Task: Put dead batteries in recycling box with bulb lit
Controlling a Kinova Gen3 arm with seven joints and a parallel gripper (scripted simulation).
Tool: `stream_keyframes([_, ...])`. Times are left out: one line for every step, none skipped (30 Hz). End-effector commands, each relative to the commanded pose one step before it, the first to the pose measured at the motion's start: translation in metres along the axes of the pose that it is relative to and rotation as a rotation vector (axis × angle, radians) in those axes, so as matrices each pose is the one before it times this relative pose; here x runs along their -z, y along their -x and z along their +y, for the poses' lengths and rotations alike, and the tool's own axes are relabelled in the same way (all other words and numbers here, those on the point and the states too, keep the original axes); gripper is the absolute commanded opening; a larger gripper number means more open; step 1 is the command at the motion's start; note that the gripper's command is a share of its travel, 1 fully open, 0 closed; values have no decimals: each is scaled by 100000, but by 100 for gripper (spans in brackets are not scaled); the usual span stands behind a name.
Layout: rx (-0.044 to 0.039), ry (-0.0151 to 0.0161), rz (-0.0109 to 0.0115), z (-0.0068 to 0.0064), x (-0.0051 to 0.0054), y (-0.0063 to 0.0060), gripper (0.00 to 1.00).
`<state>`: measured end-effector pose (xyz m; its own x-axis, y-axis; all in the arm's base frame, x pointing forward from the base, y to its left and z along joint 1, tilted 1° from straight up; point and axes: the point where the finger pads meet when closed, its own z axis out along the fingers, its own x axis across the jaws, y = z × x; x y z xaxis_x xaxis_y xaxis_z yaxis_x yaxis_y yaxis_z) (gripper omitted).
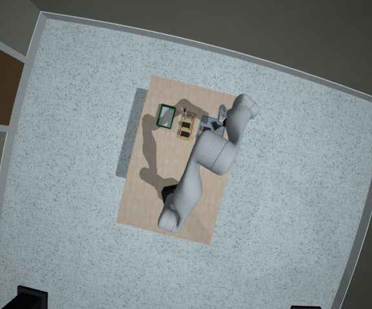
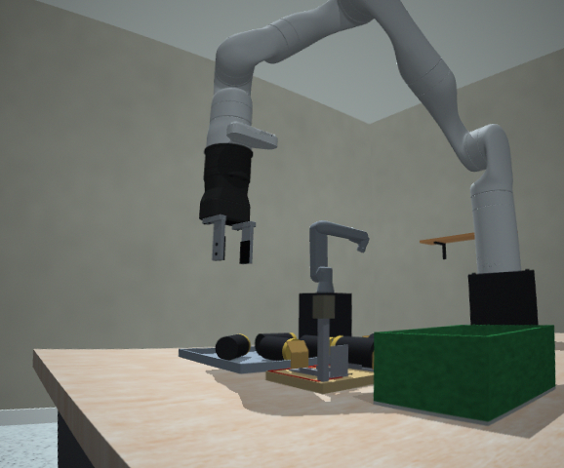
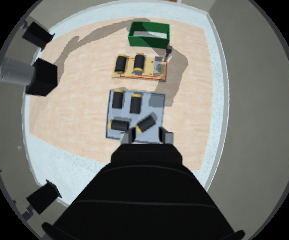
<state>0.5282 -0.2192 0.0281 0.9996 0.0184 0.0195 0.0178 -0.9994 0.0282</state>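
Black batteries (image 1: 215,125) (image 2: 232,346) (image 3: 135,104), 4 on tray, 2 in holder (image 1: 190,121) (image 2: 322,386) (image 3: 129,76)

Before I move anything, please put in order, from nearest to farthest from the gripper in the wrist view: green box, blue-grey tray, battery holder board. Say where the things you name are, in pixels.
1. Blue-grey tray (image 1: 209,118) (image 2: 252,364) (image 3: 125,113): just ahead of the gripper (image 2: 234,261) (image 3: 147,132).
2. Battery holder board (image 1: 181,138) (image 2: 322,386) (image 3: 129,75): beyond the tray.
3. Green box (image 1: 158,115) (image 2: 431,372) (image 3: 146,41): beyond the board, farthest.
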Motion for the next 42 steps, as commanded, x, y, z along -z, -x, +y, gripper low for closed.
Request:
stream_keyframes([3935, -220, -672, 21, -6, 197, 90])
stream_keyframes([1050, -4, -7, -1, 1, 3, 90])
stream_keyframes([1088, 10, 15, 4, 0, -5, 90])
stream_keyframes([1126, 2, 3, 2, 1, -1, 90])
stream_keyframes([1164, -9, -15, -2, 1, 5, 90])
stream_keyframes([1204, -12, -19, -3, 1, 6, 90])
stream_keyframes([1245, -13, -24, -6, -6, 7, 90])
stream_keyframes([1282, -9, -17, -4, -5, 5, 90])
stream_keyframes([1319, -9, -16, -3, -4, 5, 90])
stream_keyframes([1356, -10, -18, -3, -3, 6, 90])
stream_keyframes([1393, -10, -17, -3, -2, 6, 90])
stream_keyframes([1429, -9, -15, -2, -2, 5, 90])
stream_keyframes([1464, -8, -13, -1, -2, 4, 90])
stream_keyframes([0, 0, 0, 0, 0, 0, 90])
stream_keyframes([0, 0, 0, 0, 0, 0, 90])
stream_keyframes([1503, 100, 132, 31, 15, -42, 90])
stream_keyframes([1540, -83, -106, -28, -8, 34, 90])
stream_keyframes([1574, -70, -89, -24, -8, 29, 90])
stream_keyframes([1608, -17, -26, -5, -8, 8, 90])
stream_keyframes([1640, 11, 8, 5, -7, -3, 90])
stream_keyframes([1673, -2, -6, 1, -4, 2, 90])
stream_keyframes([1706, -24, -29, -7, -3, 10, 90])
stream_keyframes([1741, -30, -34, -11, -4, 11, 90])
stream_keyframes([1772, -19, -23, -7, -4, 7, 90])
stream_keyframes([1802, -12, -16, -4, -5, 5, 90])
stream_keyframes([1831, -13, -17, -3, -4, 5, 90])
stream_keyframes([1859, -17, -20, -4, -3, 7, 90])
stream_keyframes([1890, -21, -23, -7, -4, 7, 90])
stream_keyframes([1918, -21, -22, -8, -5, 7, 90])
stream_keyframes([1944, -21, -21, -7, -5, 7, 90])
stream_keyframes([0, 0, 0, 0, 0, 0, 90])
stream_keyframes([0, 0, 0, 0, 0, 0, 90])
stream_keyframes([1968, 163, 135, 52, 18, -43, 90])
stream_keyframes([1994, -125, -104, -39, -9, 34, 90])
stream_keyframes([2019, -108, -88, -34, -9, 29, 90])
stream_keyframes([2045, -31, -28, -11, -11, 8, 90])
stream_keyframes([2066, 9, 2, 3, -10, -1, 90])
stream_keyframes([2087, -10, -11, -3, -6, 3, 90])
stream_keyframes([2106, -28, -23, -7, -4, 8, 90])
stream_keyframes([2127, -3, -6, 0, -4, 2, 90])
stream_keyframes([2147, -7, -7, -4, -5, 2, 90])
stream_keyframes([2164, -6, -7, -2, -5, 2, 90])
